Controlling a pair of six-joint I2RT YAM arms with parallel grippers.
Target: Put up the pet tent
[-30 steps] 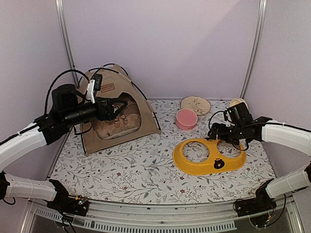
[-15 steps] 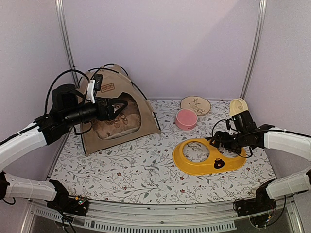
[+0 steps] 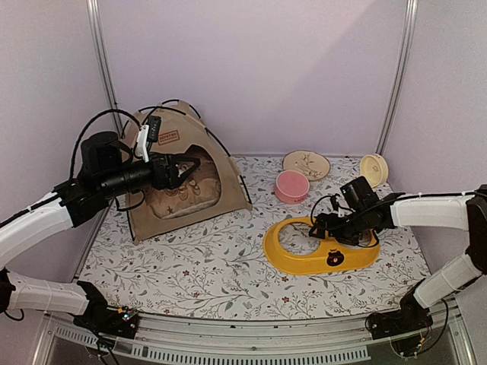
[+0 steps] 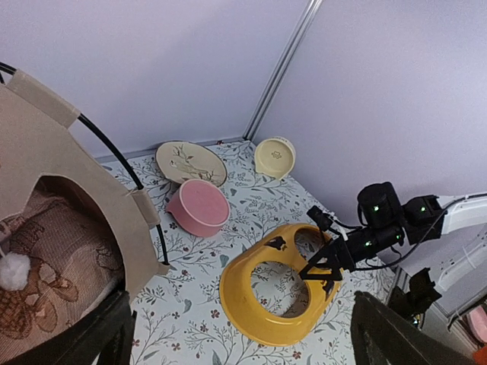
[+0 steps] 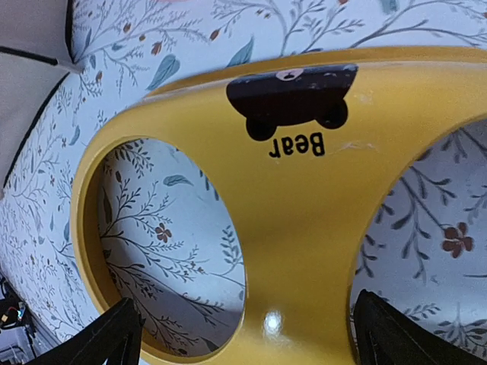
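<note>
The pet tent [image 3: 163,156] stands upright at the back left, tan fabric on thin black poles, with a brown label patch near its top. Its edge fills the left of the left wrist view [image 4: 46,160], where a white pom-pom [image 4: 14,271] hangs in the doorway. My left gripper [image 3: 190,170] hovers open in front of the doorway, holding nothing [image 4: 243,334]. My right gripper [image 3: 323,228] is low over a yellow two-hole bowl stand [image 3: 304,258], far from the tent. Its open jaws [image 5: 247,334] straddle the bridge between the stand's holes [image 5: 304,190]. A tent corner [image 5: 27,91] shows there too.
A beige patterned pillow [image 3: 179,199] lies inside the tent. A pink bowl [image 3: 291,186], a patterned plate [image 3: 306,164] and a cream bowl [image 3: 373,169] sit along the back right. The floral mat [image 3: 190,266] covers the table, with walls close on three sides.
My right gripper has dropped forward and to the left onto the yellow stand, and the stand has slid a little to the left. The left arm and the tent have not moved.
</note>
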